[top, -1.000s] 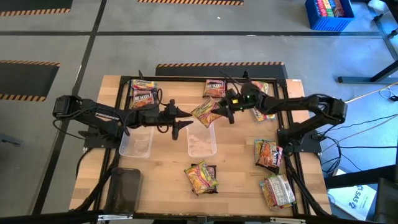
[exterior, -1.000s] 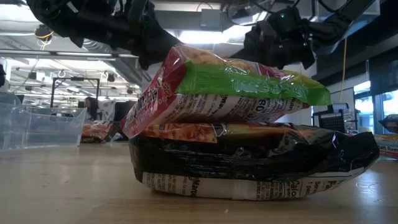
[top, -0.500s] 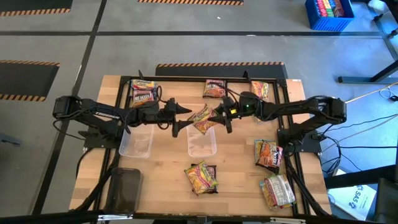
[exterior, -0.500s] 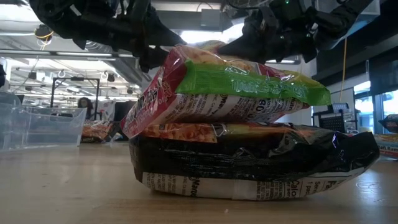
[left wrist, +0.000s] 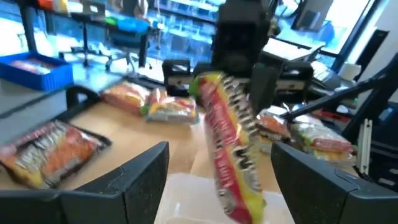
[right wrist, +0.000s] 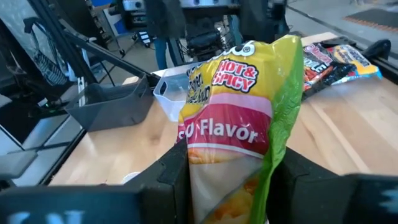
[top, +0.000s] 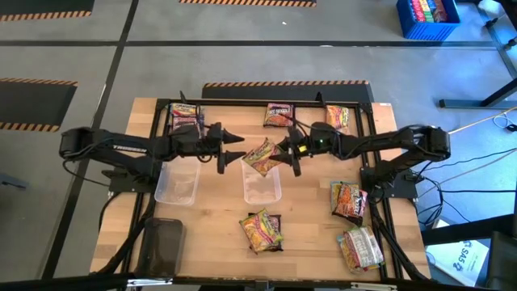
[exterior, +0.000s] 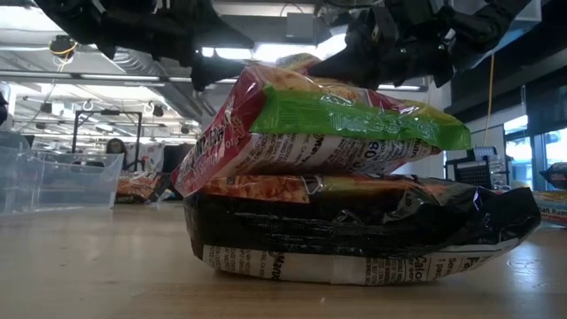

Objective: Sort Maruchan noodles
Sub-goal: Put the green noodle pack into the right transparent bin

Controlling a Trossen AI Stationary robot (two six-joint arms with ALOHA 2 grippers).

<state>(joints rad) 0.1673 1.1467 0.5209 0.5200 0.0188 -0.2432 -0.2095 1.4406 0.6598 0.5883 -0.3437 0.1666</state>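
left of centre in the high view, the left gripper point(top: 232, 150) stood spread wide and empty, facing the packet point(top: 263, 155) across a gap; to take it cleanly it would need to close on the free end before the other let go. at centre the crinkly, glossy yellow-and-green packet hung above the clear tray point(top: 262, 185). just right of it, the right gripper point(top: 288, 150) was part-closed, pinching the packet's edge.
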